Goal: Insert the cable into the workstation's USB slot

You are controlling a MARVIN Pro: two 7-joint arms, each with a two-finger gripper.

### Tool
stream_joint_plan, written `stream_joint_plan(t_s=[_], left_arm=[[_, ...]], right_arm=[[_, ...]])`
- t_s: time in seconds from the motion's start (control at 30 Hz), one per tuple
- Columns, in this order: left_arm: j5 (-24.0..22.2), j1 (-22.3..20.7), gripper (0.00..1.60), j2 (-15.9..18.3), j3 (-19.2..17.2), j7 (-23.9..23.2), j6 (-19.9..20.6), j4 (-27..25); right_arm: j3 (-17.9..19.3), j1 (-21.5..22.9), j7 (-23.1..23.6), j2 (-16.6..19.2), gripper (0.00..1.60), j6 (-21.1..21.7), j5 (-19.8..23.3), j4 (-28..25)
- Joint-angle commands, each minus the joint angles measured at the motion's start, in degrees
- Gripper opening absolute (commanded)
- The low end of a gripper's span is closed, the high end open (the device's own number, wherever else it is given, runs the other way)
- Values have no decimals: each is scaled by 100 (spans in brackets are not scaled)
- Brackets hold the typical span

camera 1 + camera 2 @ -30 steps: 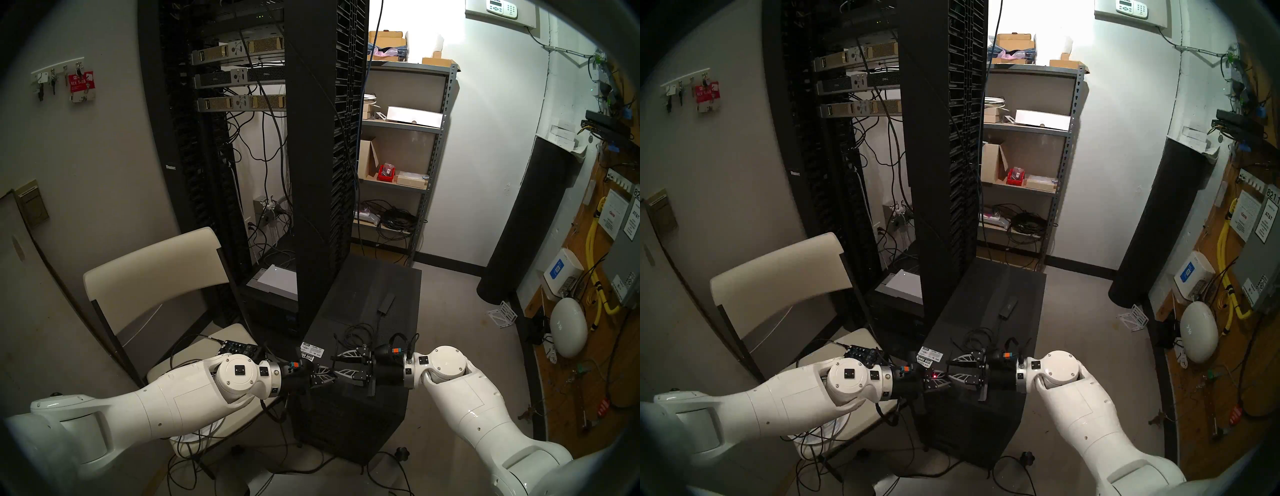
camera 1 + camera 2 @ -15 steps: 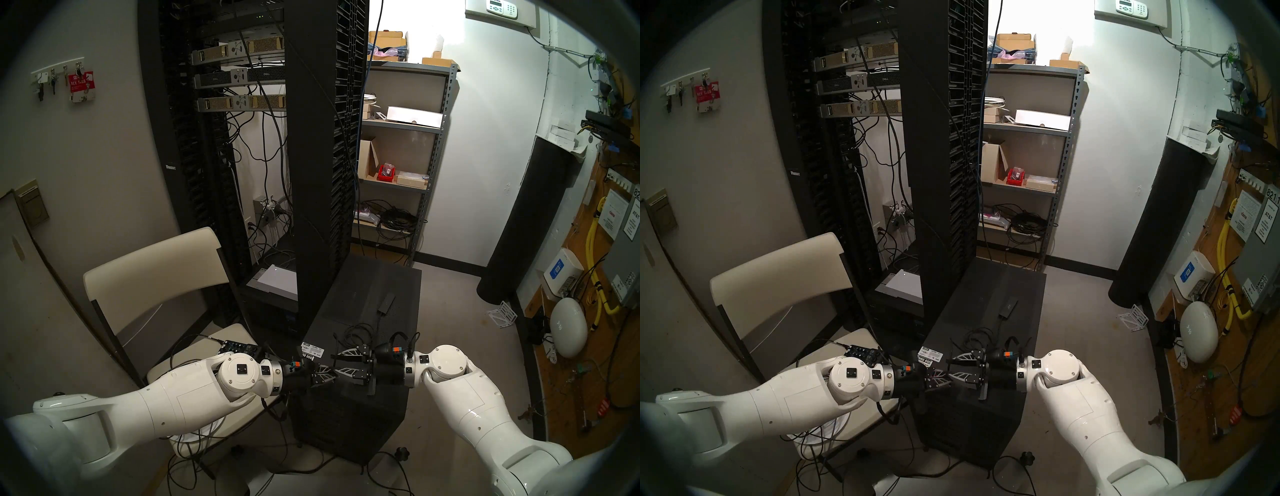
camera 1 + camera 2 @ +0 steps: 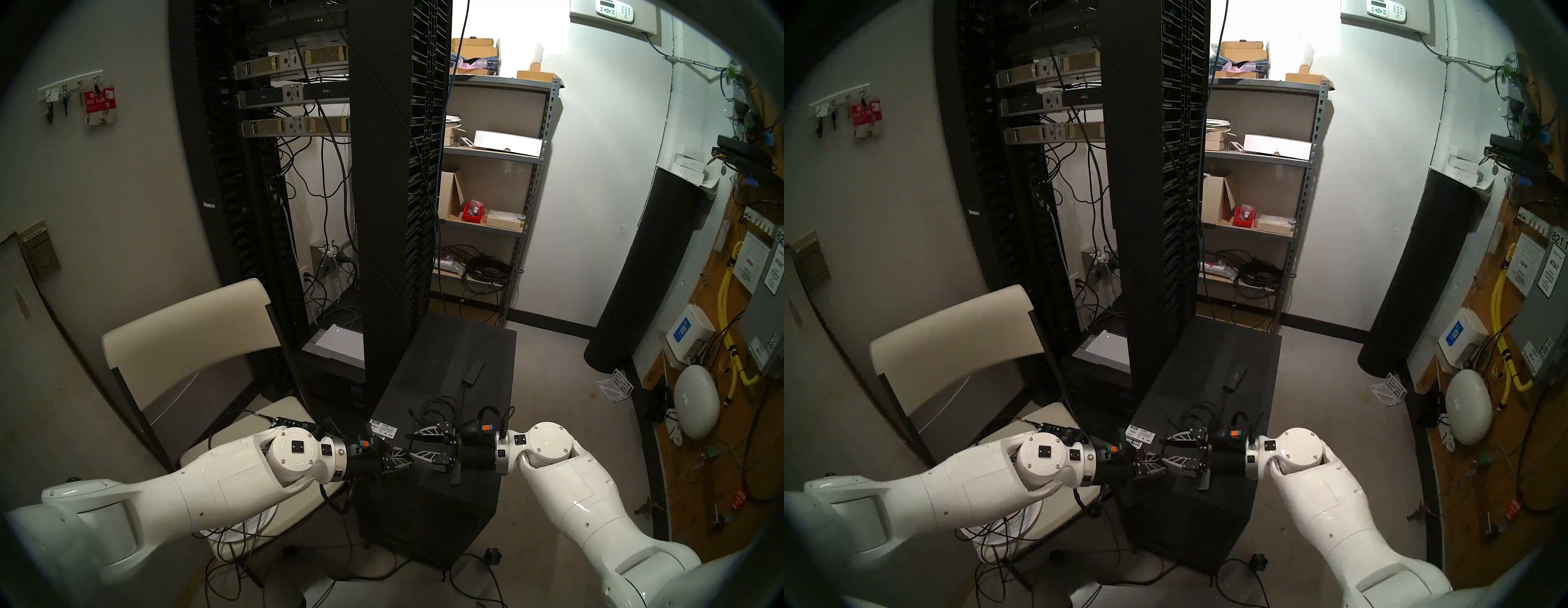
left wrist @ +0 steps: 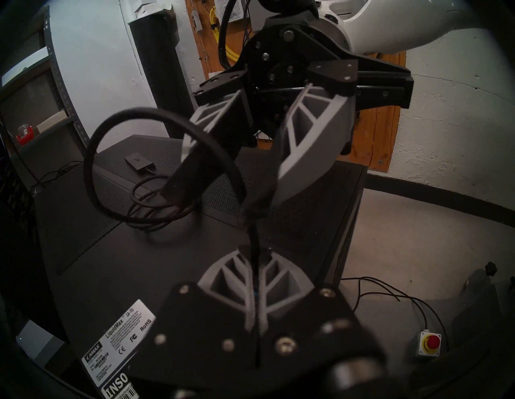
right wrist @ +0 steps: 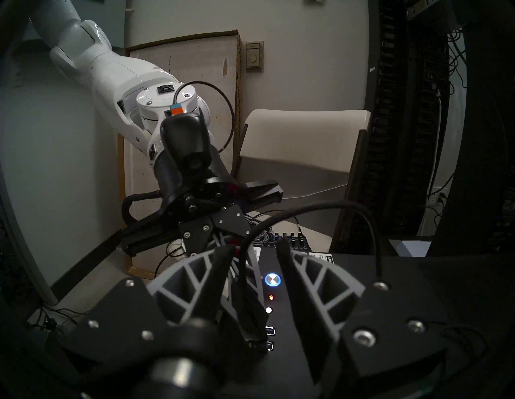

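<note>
Server rack crowds workstation – chair left.

Left pincer clamped, right pincer parted.

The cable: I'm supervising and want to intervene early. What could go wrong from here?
The cable loops around a right gripper finger and could snag. The left gripper pinches only thin cord, so its end may tilt past the USB slots. The lit power button sits close by, easily bumped.

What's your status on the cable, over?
Left gripper shut on cable. Right gripper open, straddling the cable. Plug not yet in workstation. Nothing blocking.
</note>
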Motion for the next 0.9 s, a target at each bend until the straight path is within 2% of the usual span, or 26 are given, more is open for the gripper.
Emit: stream_joint_plan(t_s=[0.0,0.87], left_arm=[[-30,-95,0,-5,-50,-46,27,-71],[-20,-155,0,-57,-89,-167,48,14]], right_arm=[[4,51,22,-53,96,8,46,-46],[54,-5,44,-79,103,46,8,-125]])
